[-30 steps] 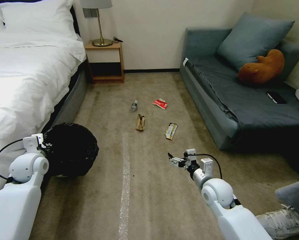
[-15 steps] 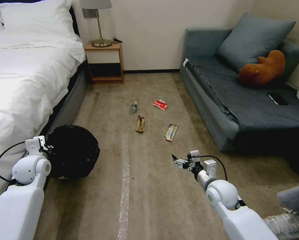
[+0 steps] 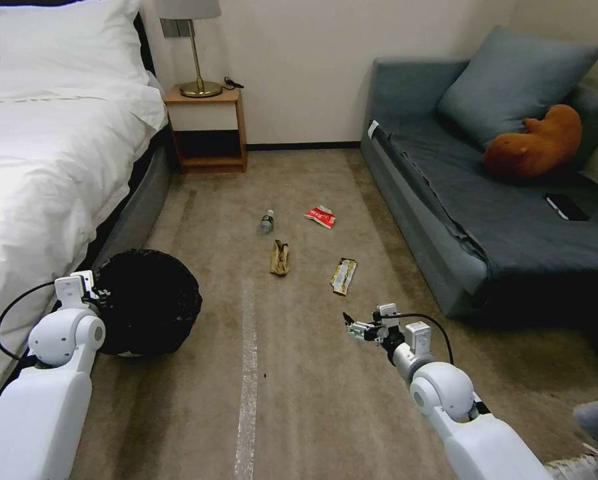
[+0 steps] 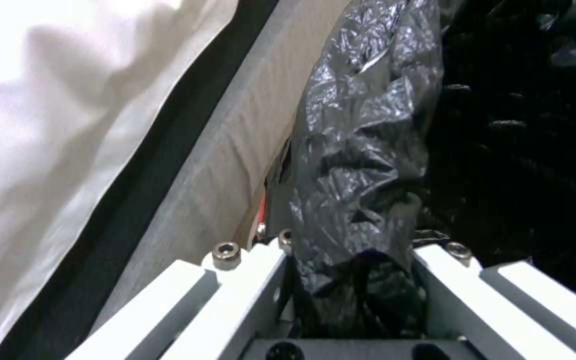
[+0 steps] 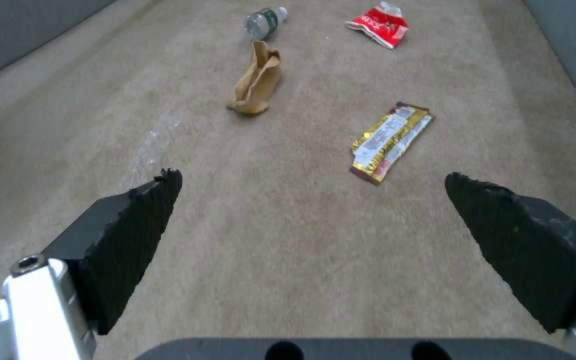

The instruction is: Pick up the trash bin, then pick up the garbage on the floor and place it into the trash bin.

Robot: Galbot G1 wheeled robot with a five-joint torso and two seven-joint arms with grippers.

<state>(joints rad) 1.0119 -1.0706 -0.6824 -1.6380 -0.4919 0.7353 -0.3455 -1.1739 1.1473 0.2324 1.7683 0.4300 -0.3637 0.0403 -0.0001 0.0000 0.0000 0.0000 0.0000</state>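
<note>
while the left gripper [image 4: 351, 260] is clamped on the bag-covered rim of the trash bin [image 3: 149, 300], which sits low at the robot's left, close beside the bed [image 3: 45, 167], the right gripper [image 5: 315, 220] hangs over the carpet with its jaws spread wide and nothing between them. all the garbage lies on the floor ahead: the yellow-green wrapper [image 3: 343, 276] is the nearest piece, the brown paper bag [image 3: 279, 258] is a little farther and to its left, and the small bottle [image 3: 267, 221] and red-and-white packet [image 3: 321, 216] lie beyond, all apart from one another. the weak point looks to be the hold on the bin: the fingers pinch slick, crinkled black plastic over the rim, so the liner could slide or bunch and let the bin tilt or drop, more so if it brushes the bed frame. the flat wrapper is another risk, since wide pads may skate over it or push it along the carpet rather than catch an edge. the bottle could roll if nudged. a black phone [image 3: 567, 206] on the sofa [image 3: 459, 220] is not litter and should stay out of it.
</note>
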